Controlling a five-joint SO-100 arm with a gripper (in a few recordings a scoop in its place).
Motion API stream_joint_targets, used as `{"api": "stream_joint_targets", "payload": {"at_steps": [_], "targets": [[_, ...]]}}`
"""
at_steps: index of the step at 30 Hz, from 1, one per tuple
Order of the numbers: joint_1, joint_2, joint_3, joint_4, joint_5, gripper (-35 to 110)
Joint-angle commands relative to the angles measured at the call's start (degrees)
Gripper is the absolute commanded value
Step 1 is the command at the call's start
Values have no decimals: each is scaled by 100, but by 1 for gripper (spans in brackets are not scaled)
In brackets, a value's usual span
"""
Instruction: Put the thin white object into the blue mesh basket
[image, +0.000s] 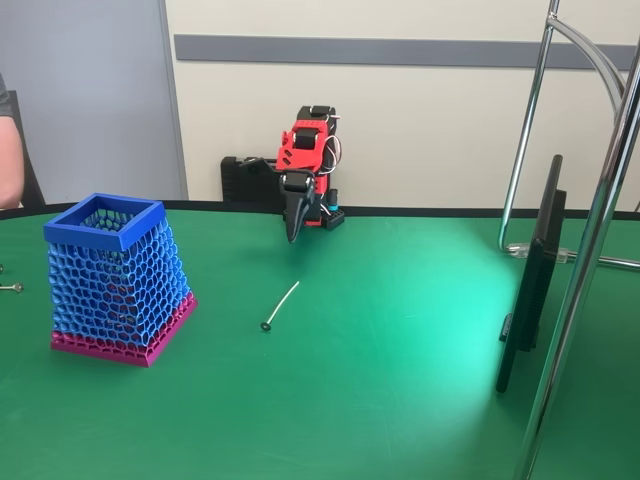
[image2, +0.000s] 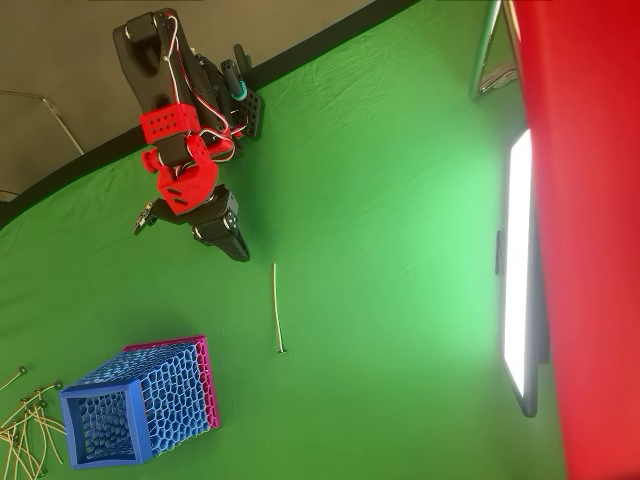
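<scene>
On green table (image: 400, 380), thin white object (image: 282, 305) lies flat, alone. Gripper (image: 292, 232) hangs above its far end, fingers pressed together, holding nothing. Stick's long line runs straight away from gripper. Blue mesh basket (image: 105, 222) stands off to left in fixed view.

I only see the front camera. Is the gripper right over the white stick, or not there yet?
Observer: Not there. In the overhead view the gripper points at bare green table, off to the picture-left of the thin white object, near its plain end and not touching it.
Operator: Is that the only stick?
Observer: No. The overhead view shows a loose pile of thin sticks on the table at picture-left of the blue mesh basket, outside it.
</scene>
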Motion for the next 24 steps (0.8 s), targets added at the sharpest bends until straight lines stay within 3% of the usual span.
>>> {"api": "stream_joint_targets", "payload": {"at_steps": [1,8,17,24], "targets": [[53,-686,-694,-26,229,1],[431,-2874,-2382,167,1670,1],[343,-5045,-5115,1934,3797,1],[378,-6319,-6469,2188,5555,1]]}}
